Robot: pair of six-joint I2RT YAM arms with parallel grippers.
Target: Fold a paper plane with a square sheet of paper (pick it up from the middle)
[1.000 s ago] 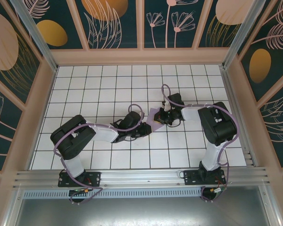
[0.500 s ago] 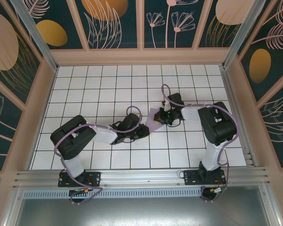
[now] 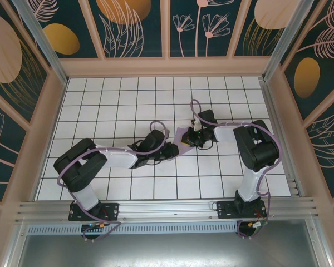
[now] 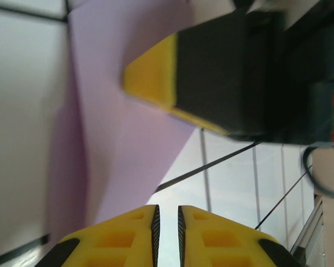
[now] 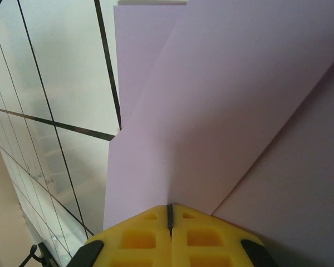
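Centrally, the lavender paper (image 3: 182,135) is lying on the white tiled table (image 3: 100,105), partly folded and sitting between the two tools. The right tool (image 3: 193,139) is bearing on the paper's right part with its jaws pressed fully together. In the right wrist view, overlapping layers and crease lines of the paper (image 5: 239,100) are converging at the closed tool (image 5: 169,208); whether a layer is being pinched cannot be told. The left tool (image 3: 171,150) is lying low at the paper's near-left edge. In the left wrist view its jaws (image 4: 167,214) are standing narrowly apart, with pale tile showing through the slit and nothing between them. Beyond them the paper (image 4: 117,128) is spreading, with a yellow-tipped finger (image 4: 156,72) of the right tool bearing on it.
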